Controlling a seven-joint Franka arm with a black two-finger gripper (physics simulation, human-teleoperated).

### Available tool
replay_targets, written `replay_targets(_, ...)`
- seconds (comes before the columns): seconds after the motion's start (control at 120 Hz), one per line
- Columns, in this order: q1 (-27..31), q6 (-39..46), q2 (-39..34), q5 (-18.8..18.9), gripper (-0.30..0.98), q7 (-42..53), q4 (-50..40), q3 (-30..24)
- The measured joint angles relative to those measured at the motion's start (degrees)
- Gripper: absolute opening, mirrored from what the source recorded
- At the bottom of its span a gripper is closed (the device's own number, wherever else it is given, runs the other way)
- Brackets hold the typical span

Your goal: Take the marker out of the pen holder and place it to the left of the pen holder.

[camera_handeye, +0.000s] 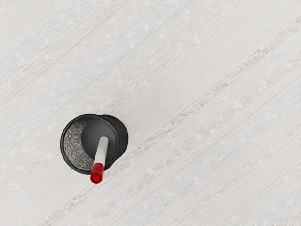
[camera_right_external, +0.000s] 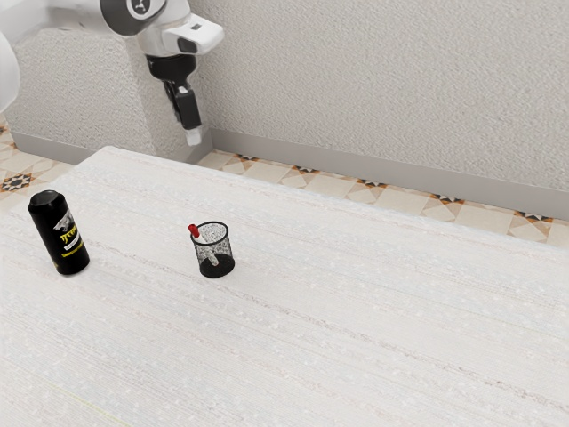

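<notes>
High above the table's far edge in the exterior view is my gripper (camera_right_external: 193, 136), well apart from the pen holder; whether it is open or shut I cannot tell. The black mesh pen holder (camera_right_external: 228, 251) stands upright on the table. Inside it a white marker with a red cap (camera_right_external: 194, 231) leans against the rim, its cap sticking out above. From above, the wrist view gives the round pen holder (camera_handeye: 70, 146) and the tilted marker (camera_handeye: 97, 170), whose red end reaches past the rim.
A black can with yellow lettering (camera_right_external: 60, 233) stands on the pale table (camera_right_external: 356, 329), toward the exterior view's left from the pen holder. Behind the table are a tiled floor and a textured wall (camera_right_external: 382, 80).
</notes>
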Motion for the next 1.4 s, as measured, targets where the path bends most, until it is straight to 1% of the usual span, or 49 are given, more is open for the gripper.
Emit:
replay_targets(0.217, 0.41, -0.14, -0.86, -0.09, 0.69, 5.72, -1.09, 0.02)
replay_targets(0.3, -0.03, -0.06, -4.1, -0.26, 0.68, 7.1, -7.65, -0.42)
replay_targets(0.4, 1.01, 3.61, -7.8, -0.82, 0.68, 8.19, -19.85, -0.51)
replay_targets(0.517, 3.18, 7.09, -8.76, -1.56, 0.69, 9.21, -25.29, -0.27)
replay_targets(0.575, 4.03, 8.22, -8.94, -1.35, 0.69, 9.68, -26.92, -0.14)
replay_targets(0.633, 4.87, 9.66, -8.46, -0.24, 0.69, 10.23, -27.32, -0.06)
replay_targets(0.683, 5.8, 11.55, -6.78, -0.35, 0.69, 10.94, -27.13, -0.06)
replay_targets(0.733, 7.3, 13.07, -2.2, -2.44, 0.69, 11.86, -24.16, -0.12)
replay_targets(0.792, 8.63, 14.45, 2.99, -6.07, 0.69, 13.31, -20.68, -0.16)
replay_targets(0.875, 9.81, 16.33, 6.65, -9.53, 0.69, 15.24, -19.27, -0.11)
replay_targets(0.958, 10.3, 19.06, 8.38, -11.14, 0.69, 17.31, -19.14, -0.09)
replay_targets(1.108, 11.07, 22.18, 12.11, -12.51, 0.69, 20.53, -19.08, -0.14)
replay_targets(1.333, 11.25, 24.5, 13.61, -15.6, 0.68, 24.08, -18.9, -0.59)
replay_targets(1.367, 11.29, 24.71, 13.69, -16.12, 0.66, 24.5, -18.9, -0.6)
replay_targets(1.4, 11.3, 24.9, 13.73, -16.55, 0.58, 24.9, -18.9, -0.61)
